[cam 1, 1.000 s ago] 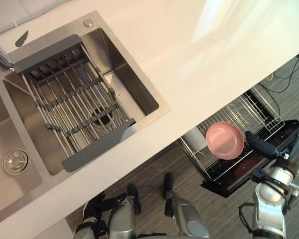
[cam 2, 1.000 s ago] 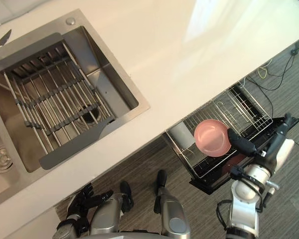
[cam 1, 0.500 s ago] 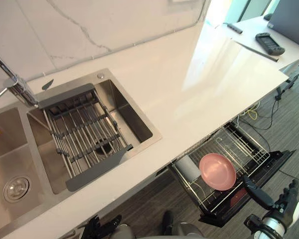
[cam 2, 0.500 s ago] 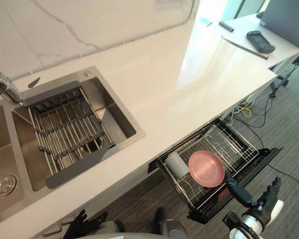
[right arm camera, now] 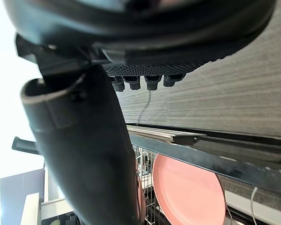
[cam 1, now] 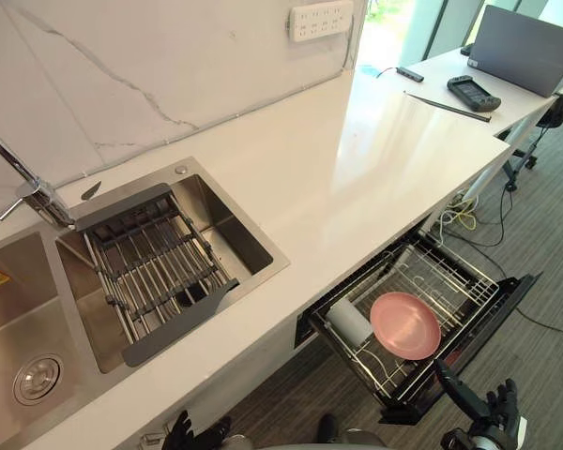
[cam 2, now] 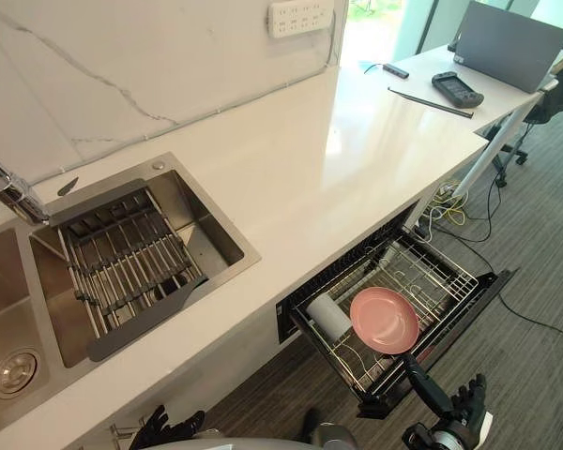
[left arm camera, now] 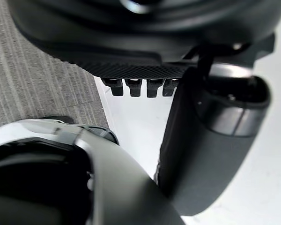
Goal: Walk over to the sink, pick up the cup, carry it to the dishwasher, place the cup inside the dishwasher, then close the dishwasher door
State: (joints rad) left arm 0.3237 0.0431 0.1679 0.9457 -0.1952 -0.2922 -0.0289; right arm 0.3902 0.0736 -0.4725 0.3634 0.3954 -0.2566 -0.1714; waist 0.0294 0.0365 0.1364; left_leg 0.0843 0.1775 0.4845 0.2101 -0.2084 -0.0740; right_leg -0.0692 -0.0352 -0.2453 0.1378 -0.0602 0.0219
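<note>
In the rack (cam 1: 450, 281), plate (cam 1: 405, 325) beside cup (cam 1: 349, 322)

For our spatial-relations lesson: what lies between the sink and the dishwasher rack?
A bare stretch of white countertop, shown in the left eye view.

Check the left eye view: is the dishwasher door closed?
No, the dishwasher door hangs open, with the rack pulled out holding a pink plate and a white cup.

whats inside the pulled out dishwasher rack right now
A pink plate sits in the wire dishwasher rack, with a white cup next to it. The rest of the rack looks bare. The plate covers whatever lies under it.
</note>
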